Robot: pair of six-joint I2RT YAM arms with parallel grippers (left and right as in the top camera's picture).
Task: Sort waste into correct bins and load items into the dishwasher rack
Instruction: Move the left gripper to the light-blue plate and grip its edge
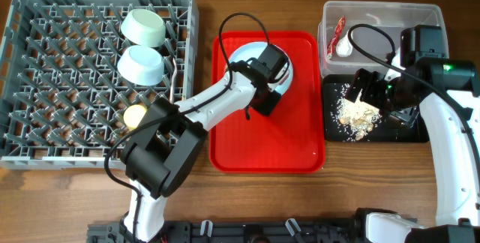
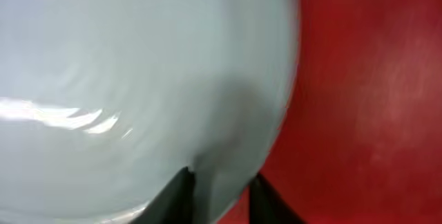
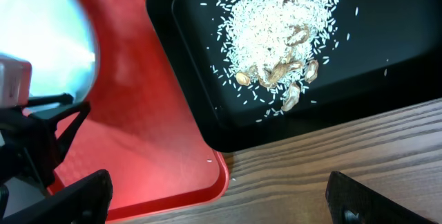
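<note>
The pale blue-white plate point(image 1: 251, 54) lies on the red serving tray point(image 1: 300, 145). My left gripper point(image 1: 264, 99) is at the plate's near right edge. In the left wrist view its jaws point(image 2: 219, 191) are closing over the rim of the plate point(image 2: 124, 65). My right gripper point(image 1: 369, 87) hovers over the black tray point(image 1: 401, 132), open and empty point(image 3: 221, 196). Rice crumbs point(image 1: 356, 113) lie heaped in the black tray point(image 3: 387, 65). The red-and-white wrapper point(image 1: 339, 28) and white scrap point(image 1: 344, 46) lie in the clear tub point(image 1: 375, 10). Two mint bowls point(image 1: 142, 27) point(image 1: 140, 64) and the yellow cup point(image 1: 135, 116) are in the grey rack point(image 1: 45, 63). I cannot make out the fork or chopsticks.
The red tray's near right corner point(image 3: 207, 175) lies close to the black tray. Bare wooden table point(image 3: 331, 155) shows in front of both. The left arm stretches from the front edge across the rack's right side.
</note>
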